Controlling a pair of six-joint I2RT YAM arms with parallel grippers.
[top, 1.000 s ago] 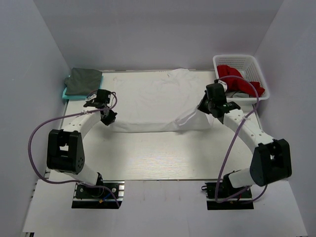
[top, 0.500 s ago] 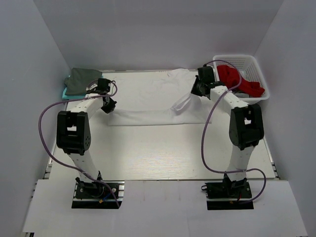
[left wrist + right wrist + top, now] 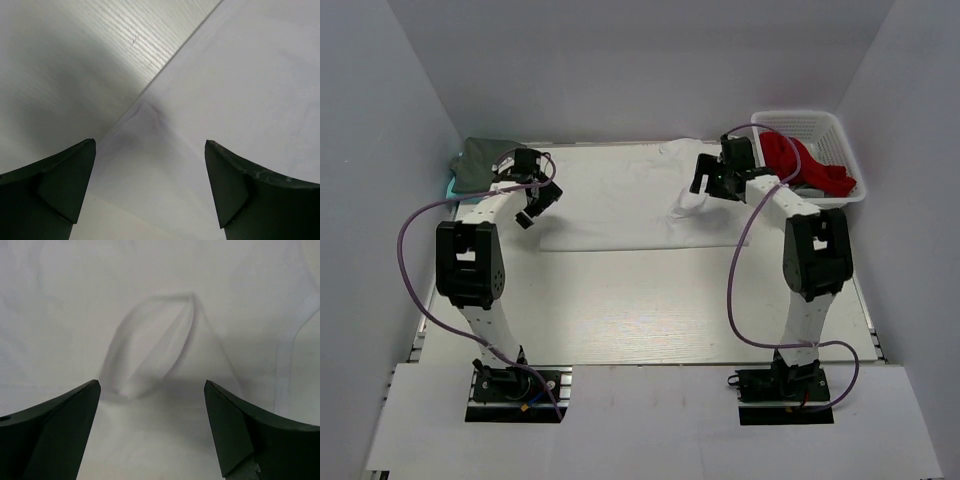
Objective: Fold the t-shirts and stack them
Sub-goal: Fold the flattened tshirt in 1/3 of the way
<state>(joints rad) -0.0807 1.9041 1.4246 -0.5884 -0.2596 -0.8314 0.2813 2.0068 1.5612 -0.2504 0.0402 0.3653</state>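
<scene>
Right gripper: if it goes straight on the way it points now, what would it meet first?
Probably the white t-shirt: the open right gripper points at a raised fold of it, with nothing between as far as the wrist view shows.

A pale wood-grain table (image 3: 620, 300) filled the middle of the scene. A white plastic lattice basket (image 3: 798, 115) stood at the table's far right corner, its outer side overhanging the table's right edge. Plain pale grey walls (image 3: 640, 70) rose behind the table and along both its sides. A white board (image 3: 650, 425) lay flat along the table's near edge.
</scene>
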